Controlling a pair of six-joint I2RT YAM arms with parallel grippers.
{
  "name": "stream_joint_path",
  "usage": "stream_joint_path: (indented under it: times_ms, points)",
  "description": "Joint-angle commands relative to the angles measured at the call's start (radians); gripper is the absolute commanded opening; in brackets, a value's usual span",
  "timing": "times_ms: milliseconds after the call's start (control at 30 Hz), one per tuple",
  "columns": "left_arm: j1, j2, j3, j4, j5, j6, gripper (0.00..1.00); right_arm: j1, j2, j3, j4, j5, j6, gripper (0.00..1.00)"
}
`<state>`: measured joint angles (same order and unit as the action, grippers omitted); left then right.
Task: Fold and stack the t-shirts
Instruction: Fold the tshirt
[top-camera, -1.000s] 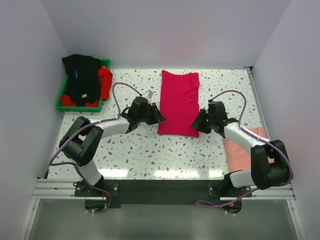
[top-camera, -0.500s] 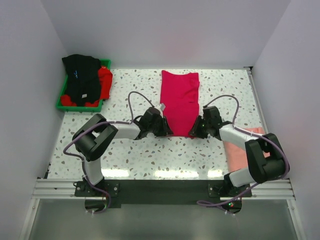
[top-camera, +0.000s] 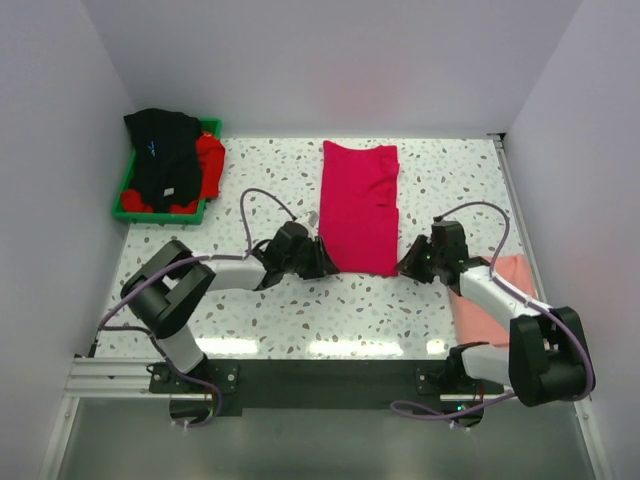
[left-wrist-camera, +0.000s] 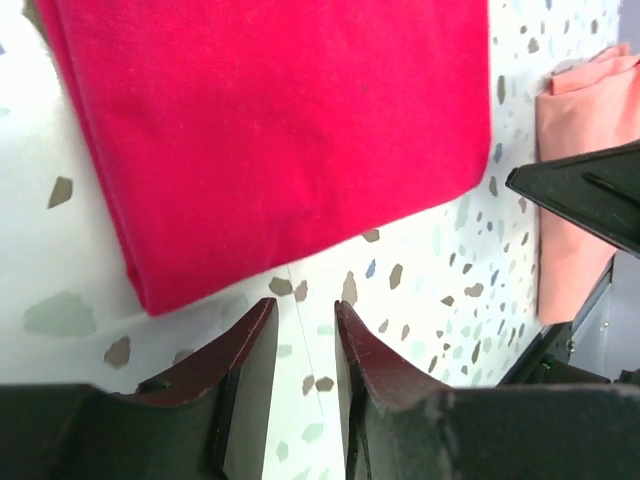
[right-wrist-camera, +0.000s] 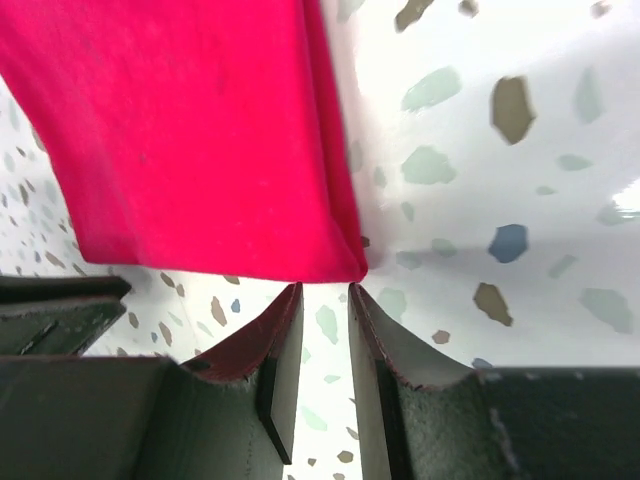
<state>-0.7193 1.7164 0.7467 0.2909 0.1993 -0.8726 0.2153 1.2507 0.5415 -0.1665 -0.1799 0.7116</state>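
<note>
The crimson-pink t-shirt (top-camera: 358, 205) lies folded into a long strip at the table's middle. My left gripper (top-camera: 318, 258) is low at its near-left corner and my right gripper (top-camera: 408, 262) at its near-right corner. In the left wrist view the gripper (left-wrist-camera: 303, 305) is narrowly open and empty, just short of the shirt's hem (left-wrist-camera: 270, 130). In the right wrist view the gripper (right-wrist-camera: 325, 288) is narrowly open and empty, its tips at the shirt's corner (right-wrist-camera: 190, 130). A salmon-pink shirt (top-camera: 490, 300) lies near right. A black shirt (top-camera: 162, 160) and a bright red one (top-camera: 208, 165) lie in the tray.
A green plastic tray (top-camera: 130, 172) stands at the far left by the left wall. White walls close in the table on the left, back and right. The salmon-pink shirt also shows in the left wrist view (left-wrist-camera: 580, 110), behind the right gripper's black body (left-wrist-camera: 590, 195).
Both grippers have come down from beside the shirt's lower half to its near corners. The right gripper then drew back slightly to the right. The shirt has not visibly shifted.
</note>
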Motion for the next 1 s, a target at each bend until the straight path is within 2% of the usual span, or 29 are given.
stream_joint_path:
  times_ms: [0, 167, 267, 500, 600, 733, 967]
  points:
    - [0.021, -0.109, -0.039, -0.006, -0.038, -0.008, 0.35, -0.037, -0.056, 0.005, -0.059, -0.024, -0.03, 0.3]
    - [0.07, -0.204, -0.148, 0.019, -0.043, -0.029, 0.54, -0.039, -0.051, -0.006, -0.044, -0.053, -0.031, 0.39]
    - [0.077, -0.209, -0.171, 0.037, -0.034, -0.031, 0.59, -0.039, -0.037, -0.017, -0.022, -0.056, -0.021, 0.42]
    - [0.081, -0.121, -0.178, 0.125, 0.008, -0.061, 0.59, -0.04, 0.018, -0.037, 0.041, -0.052, 0.0, 0.45]
    - [0.081, -0.078, -0.178, 0.151, 0.005, -0.072, 0.55, -0.039, 0.055, -0.046, 0.067, -0.056, 0.008, 0.45]
    - [0.081, -0.051, -0.179, 0.143, -0.055, -0.078, 0.48, -0.039, 0.102, -0.054, 0.113, -0.058, 0.022, 0.44]
    - [0.08, -0.031, -0.161, 0.106, -0.133, -0.083, 0.46, -0.039, 0.142, -0.057, 0.16, -0.044, 0.051, 0.43]
